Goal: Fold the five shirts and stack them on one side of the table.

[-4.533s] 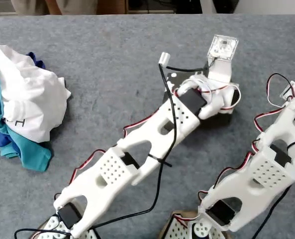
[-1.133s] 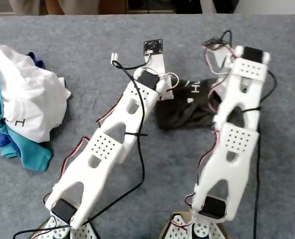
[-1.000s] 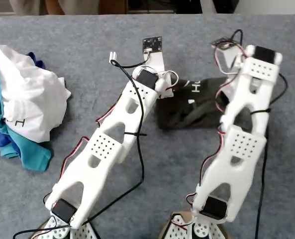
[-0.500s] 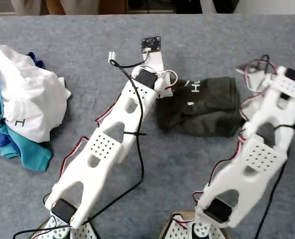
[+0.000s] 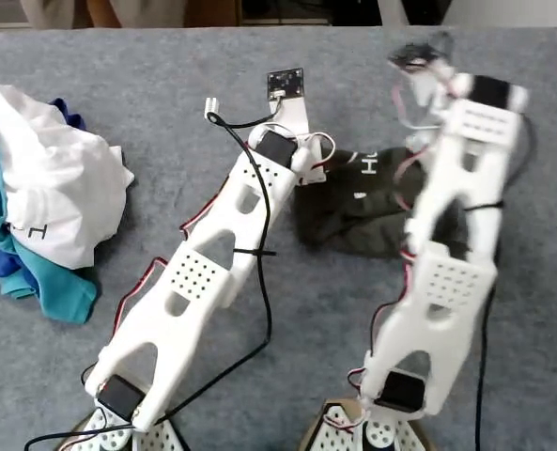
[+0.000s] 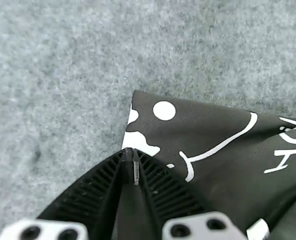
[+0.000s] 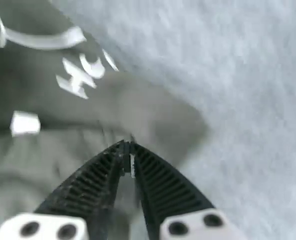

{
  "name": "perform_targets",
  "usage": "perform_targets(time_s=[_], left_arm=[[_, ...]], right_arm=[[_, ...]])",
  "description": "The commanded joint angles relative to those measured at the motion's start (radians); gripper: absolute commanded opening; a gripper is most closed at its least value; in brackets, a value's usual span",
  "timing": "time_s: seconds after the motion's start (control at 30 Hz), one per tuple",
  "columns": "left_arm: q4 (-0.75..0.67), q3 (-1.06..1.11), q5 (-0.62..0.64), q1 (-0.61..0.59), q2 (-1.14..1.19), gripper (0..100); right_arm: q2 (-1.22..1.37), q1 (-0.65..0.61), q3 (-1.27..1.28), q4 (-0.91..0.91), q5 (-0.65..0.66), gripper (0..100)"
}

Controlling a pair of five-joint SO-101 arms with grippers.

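White plastic left arm [image 5: 198, 291] and right arm [image 5: 452, 282], perforated panels, black motors, red-white wires, black ribbed fingers [image 6: 88, 192]

Your left gripper [image 6: 133, 169] has its ribbed black fingers [image 6: 95, 187] pressed together on the edge of the dark shirt [image 6: 212, 165], right at its corner. The white-printed shirt lies flat on the grey table [image 6: 63, 75].

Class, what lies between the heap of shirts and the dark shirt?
In the high view, the left arm crosses that stretch; otherwise bare grey table separates the heap of shirts from the dark shirt.
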Motion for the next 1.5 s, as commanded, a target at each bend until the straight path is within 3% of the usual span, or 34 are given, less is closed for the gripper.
perform_targets(time_s=[0.0, 0.47, 0.83, 1.07, 1.3, 1.47], left_arm=[[-0.008, -0.044, 0.008, -0.009, -0.008, 2], [-0.009, -0.051, 0.008, -0.009, -0.008, 2], [-0.011, -0.051, 0.008, -0.009, -0.008, 2], [-0.011, -0.048, 0.008, -0.009, -0.008, 2], [-0.011, -0.048, 0.008, -0.009, -0.008, 2], [-0.011, -0.049, 0.008, -0.009, -0.008, 2]], right_arm=[[0.081, -0.062, -0.054, -0.041, -0.018, 0.4], [0.211, 0.007, -0.248, 0.227, 0.011, 0.3], [-0.038, 0.064, 0.203, 0.226, 0.081, 0.2], [-0.193, 0.191, 0.463, 0.224, 0.173, 0.2], [-0.257, 0.326, 0.516, 0.219, 0.278, 0.2], [-0.26, 0.294, 0.46, 0.195, 0.282, 0.2]])
